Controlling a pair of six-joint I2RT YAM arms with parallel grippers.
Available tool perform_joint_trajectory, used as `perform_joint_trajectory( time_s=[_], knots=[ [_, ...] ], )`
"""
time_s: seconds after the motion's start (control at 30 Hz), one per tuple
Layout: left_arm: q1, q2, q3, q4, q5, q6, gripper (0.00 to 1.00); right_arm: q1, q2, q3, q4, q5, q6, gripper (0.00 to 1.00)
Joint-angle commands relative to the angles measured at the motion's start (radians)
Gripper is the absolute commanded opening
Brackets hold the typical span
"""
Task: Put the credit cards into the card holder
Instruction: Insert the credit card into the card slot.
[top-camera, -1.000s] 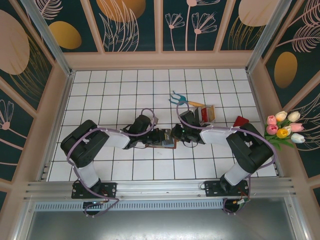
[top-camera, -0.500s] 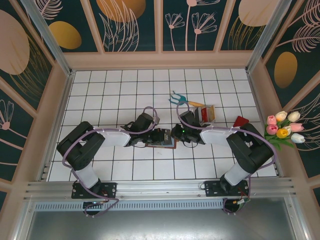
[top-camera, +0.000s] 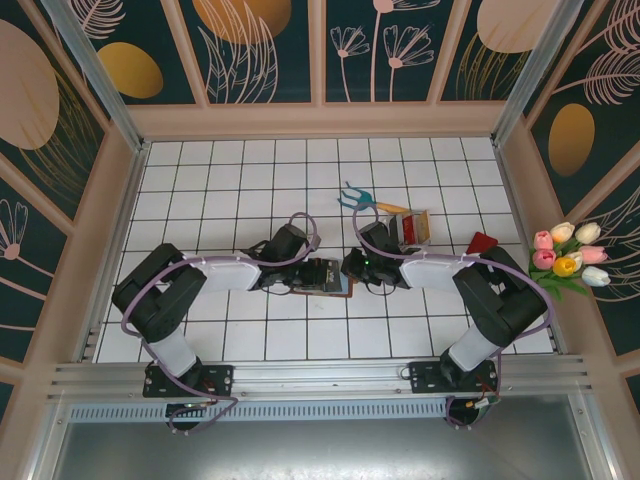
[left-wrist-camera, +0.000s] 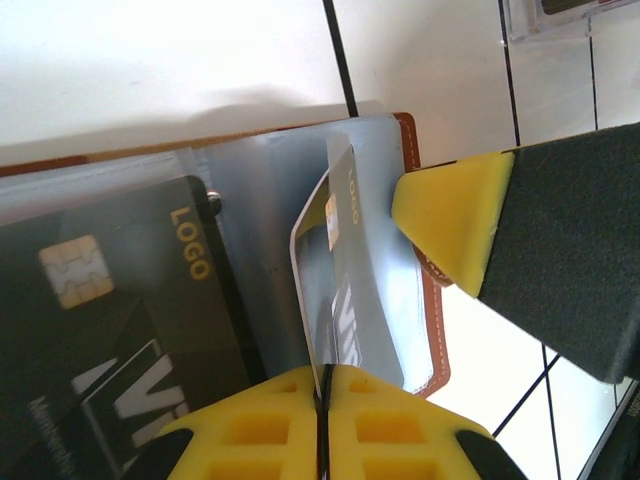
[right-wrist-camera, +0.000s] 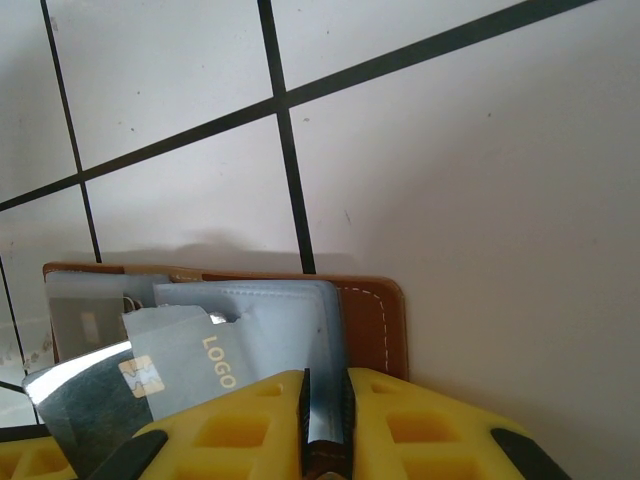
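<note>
- Brown leather wallet (top-camera: 330, 287) lies open on the white tiled table (top-camera: 220, 190), near the middle and a little toward the near edge. The two grippers meet above it.
- Left gripper (left-wrist-camera: 320, 400) reaches in from the left, its yellow fingers pressed together on the edge of a grey card (left-wrist-camera: 345, 300).
- The grey card is bowed. Its other end seems to sit partly inside a clear sleeve (left-wrist-camera: 270, 190) of the wallet, though glare on the plastic makes this hard to confirm.
- Gold "LOGO" lettering and a chip show on the grey card in the right wrist view.
- A black card (left-wrist-camera: 110, 330), also with a chip and gold lettering, lies flat in the wallet's other half, beside the sleeve.
- Right gripper (right-wrist-camera: 325, 415) comes in from the right and is partly closed over the wallet, with the edge of the sleeve showing between its fingers.
- In the left wrist view one of its yellow fingertips (left-wrist-camera: 450, 225) touches the wallet's brown rim, just beside the grey card.
- A small clear box (top-camera: 415, 227) stands far and to the right of the wallet, with red and tan showing inside it.
- A red card (top-camera: 483, 243) lies flat on the tiles, right of the box and apart from it.
- A blue-headed fork (top-camera: 358, 198) lies just left of the box, on its far side.
- Tulips (top-camera: 568, 255) rest at the right rim, off the tiles.
</note>
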Motion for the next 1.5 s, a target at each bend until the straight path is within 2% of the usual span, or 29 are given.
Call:
perform_joint_trajectory(
  time_s=[0.0, 0.2, 0.5, 0.63, 1.03, 1.2, 1.27, 1.47],
  knots=[
    [0.03, -0.048, -0.056, -0.117, -0.028, 0.027, 0.1, 0.008, 0.022, 0.001, -0.087, 0.031, -0.008, 0.19],
    [0.045, -0.013, -0.079, 0.021, 0.118, -0.013, 0.12, 0.008, 0.027, 0.003, -0.081, 0.028, -0.008, 0.18],
    [0.045, 0.064, -0.013, -0.021, 0.192, 0.03, 0.09, 0.009, 0.03, 0.006, -0.082, 0.028, -0.013, 0.18],
    [0.045, 0.071, -0.017, 0.034, 0.215, -0.011, 0.13, 0.01, 0.027, -0.001, -0.074, 0.025, -0.005, 0.18],
    [0.034, 0.078, -0.076, 0.222, 0.209, -0.179, 0.19, 0.009, -0.002, -0.023, -0.059, 0.015, 0.019, 0.19],
    [0.032, 0.045, -0.067, 0.138, 0.117, -0.155, 0.24, 0.009, -0.055, 0.012, -0.124, 0.056, -0.003, 0.2],
    [0.032, 0.027, -0.059, 0.084, 0.076, -0.13, 0.29, 0.005, -0.08, 0.028, -0.167, 0.088, -0.015, 0.24],
    [0.031, -0.026, -0.065, 0.045, 0.041, -0.11, 0.3, -0.012, -0.095, 0.002, -0.179, 0.09, -0.021, 0.26]
  ],
)
